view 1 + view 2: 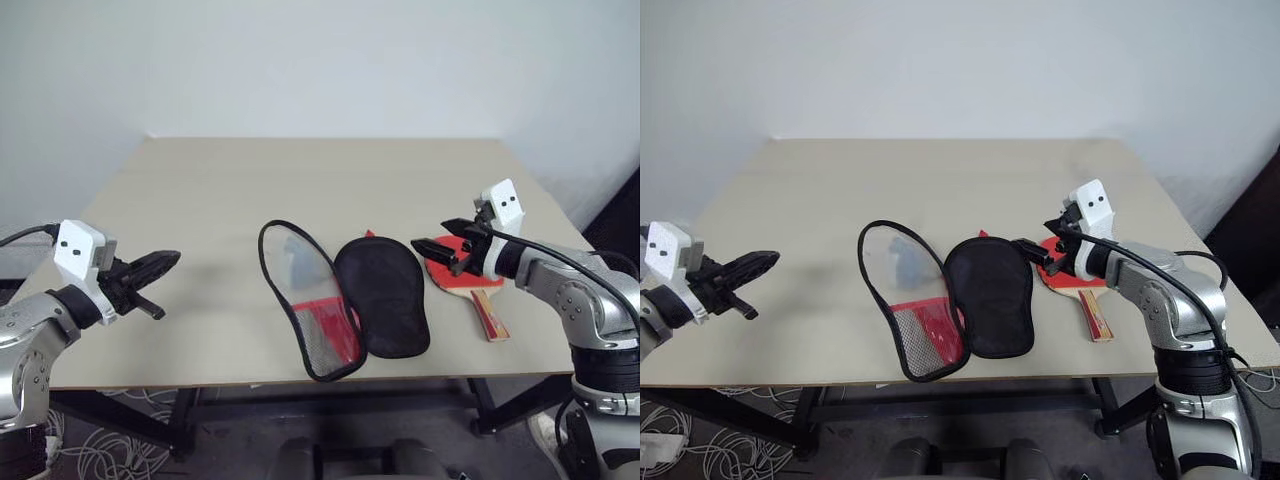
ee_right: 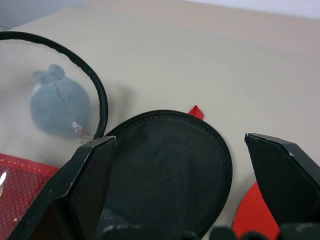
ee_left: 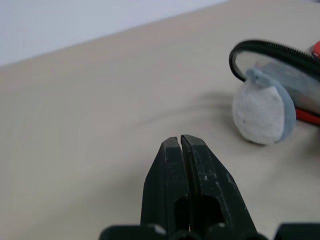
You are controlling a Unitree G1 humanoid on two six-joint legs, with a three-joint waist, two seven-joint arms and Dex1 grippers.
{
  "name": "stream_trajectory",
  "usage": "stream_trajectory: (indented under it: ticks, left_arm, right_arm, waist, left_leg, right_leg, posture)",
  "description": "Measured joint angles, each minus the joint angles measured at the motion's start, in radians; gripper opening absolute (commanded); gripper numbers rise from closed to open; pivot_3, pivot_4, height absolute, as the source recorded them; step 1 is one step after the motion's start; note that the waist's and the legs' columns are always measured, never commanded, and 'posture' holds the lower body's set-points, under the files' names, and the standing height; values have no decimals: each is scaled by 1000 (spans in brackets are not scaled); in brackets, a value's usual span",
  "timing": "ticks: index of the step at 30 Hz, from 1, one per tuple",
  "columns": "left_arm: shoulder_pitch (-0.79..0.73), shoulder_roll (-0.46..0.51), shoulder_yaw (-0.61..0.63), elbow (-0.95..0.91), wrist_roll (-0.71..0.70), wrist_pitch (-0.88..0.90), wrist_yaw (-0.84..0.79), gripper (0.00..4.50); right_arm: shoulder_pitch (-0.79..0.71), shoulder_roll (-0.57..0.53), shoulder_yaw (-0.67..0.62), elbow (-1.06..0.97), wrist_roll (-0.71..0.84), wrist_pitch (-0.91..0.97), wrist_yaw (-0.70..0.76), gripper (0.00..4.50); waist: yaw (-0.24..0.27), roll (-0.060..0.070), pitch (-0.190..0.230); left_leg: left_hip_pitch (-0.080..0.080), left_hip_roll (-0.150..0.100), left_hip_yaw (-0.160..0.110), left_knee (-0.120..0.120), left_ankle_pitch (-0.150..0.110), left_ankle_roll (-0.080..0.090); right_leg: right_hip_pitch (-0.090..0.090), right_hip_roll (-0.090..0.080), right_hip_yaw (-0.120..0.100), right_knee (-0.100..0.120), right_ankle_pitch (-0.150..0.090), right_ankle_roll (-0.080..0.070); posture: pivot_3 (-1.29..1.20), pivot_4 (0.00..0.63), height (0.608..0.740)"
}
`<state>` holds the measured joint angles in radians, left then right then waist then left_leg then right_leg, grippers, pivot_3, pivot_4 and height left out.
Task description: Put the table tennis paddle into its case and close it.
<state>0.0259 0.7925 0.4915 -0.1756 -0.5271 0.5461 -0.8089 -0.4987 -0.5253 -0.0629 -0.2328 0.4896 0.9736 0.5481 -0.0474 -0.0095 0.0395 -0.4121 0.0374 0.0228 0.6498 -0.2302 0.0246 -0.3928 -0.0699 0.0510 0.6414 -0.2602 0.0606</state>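
Paddle [image 1: 462, 272] lay flat on desk [image 1: 330, 180], just right of open case [image 1: 345, 298], handle toward near desk edge. Right gripper [image 1: 438, 250] released, jaws wide, hovered over paddle's face, nearer arm. Left gripper [image 1: 158, 268] clenched, empty, well left of case.

from my seat this reads as a robot test room or lab, not a home. i see one plain beige table [image 1: 300, 180] on a black metal frame [image 1: 180, 415] pushed close to a bare white wall [image 1: 300, 60], with nothing hung on it. loose white cables [image 1: 100, 450] lie tangled on the dark floor [image 1: 240, 440] under the table's left side. no decoration beyond that, just a staged work surface.
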Motion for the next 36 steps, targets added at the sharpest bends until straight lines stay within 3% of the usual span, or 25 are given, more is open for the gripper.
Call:
stream_trajectory:
  ticks: [5, 18, 27, 36]
  left_arm:
    - [-6, -16, -17, 10, 1, 0, 3, 0]
    - [-194, 23, -106, 159, 27, -49, -43, 0]
    - [-132, 17, -121, 35, 1, -48, -52, 0]
    - [-43, 0, -77, -42, -40, -33, -48, 0]
  right_arm:
    - [-2, 7, 5, -1, -2, -2, -31, 4471]
    - [49, -38, -52, -66, -1, 16, -97, 4471]
    - [120, -211, -68, -29, 1, -47, 74, 4471]
    - [121, -239, 33, 161, -109, -118, 119, 4471]
  waist:
    - [1, 0, 0]
    - [0, -1, 0]
    - [0, -2, 0]
    - [2, -2, 1]
  left_leg:
    - [0, 1, -1, 0, 0, 0]
    - [0, 1, 0, 1, 0, 0]
    - [0, 1, 0, 1, 0, 0]
    - [0, 1, 0, 3, 0, 0]
  right_leg:
    - [0, 1, -2, 0, 0, -2]
    - [1, 1, -1, 0, 1, 0]
    - [2, 1, -1, 0, 0, 0]
    - [2, 1, 0, 0, 0, 0]
  posture:
    - [0, 0, 740]
    - [0, 0, 740]
    - [0, 0, 740]
    - [0, 0, 740]
